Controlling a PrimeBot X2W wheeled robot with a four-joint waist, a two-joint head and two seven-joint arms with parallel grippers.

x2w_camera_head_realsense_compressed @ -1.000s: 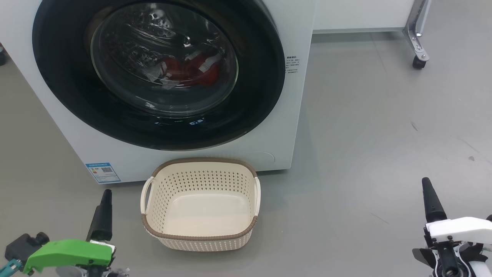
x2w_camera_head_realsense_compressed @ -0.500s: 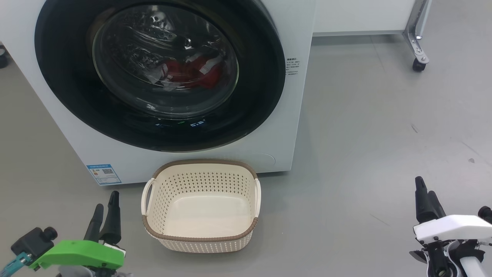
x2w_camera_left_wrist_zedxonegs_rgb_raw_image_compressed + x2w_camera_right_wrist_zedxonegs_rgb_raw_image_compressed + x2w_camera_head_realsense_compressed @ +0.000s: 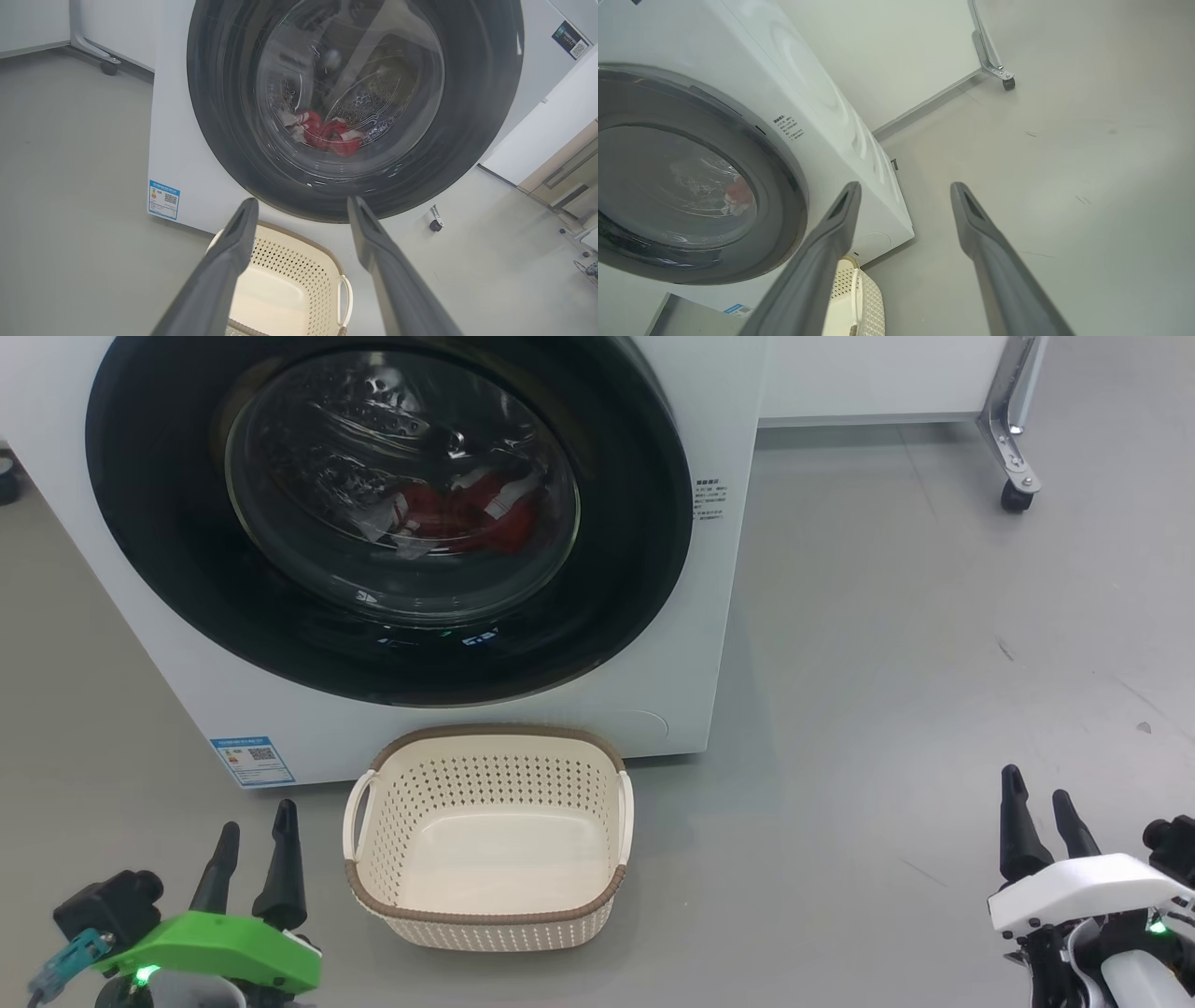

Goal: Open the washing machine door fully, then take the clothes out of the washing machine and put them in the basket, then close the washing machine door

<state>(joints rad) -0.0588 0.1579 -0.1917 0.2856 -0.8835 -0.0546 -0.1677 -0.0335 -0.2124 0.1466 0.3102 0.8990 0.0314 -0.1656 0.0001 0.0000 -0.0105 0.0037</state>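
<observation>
Left gripper (image 3: 257, 819) and right gripper (image 3: 1035, 784) are hanging wide open, empty. Washing machine door (image 3: 625, 523) is looking rigid, glossy-slippery; its rim is probably offering the best hold.

It looked like a test room or lab rather than a home laundry. The washing machine (image 3: 299, 737) stood by itself on a bare, smooth grey floor (image 3: 887, 616) marked with a few dark scuffs (image 3: 1004, 644). Behind it ran a plain white panel (image 3: 868, 373) carried on a metal leg (image 3: 1013, 420) with a small black caster (image 3: 1015, 497), like rolling workspace furniture. To one side was a wood-toned cabinet front (image 3: 560, 182) with a dark handle.
</observation>
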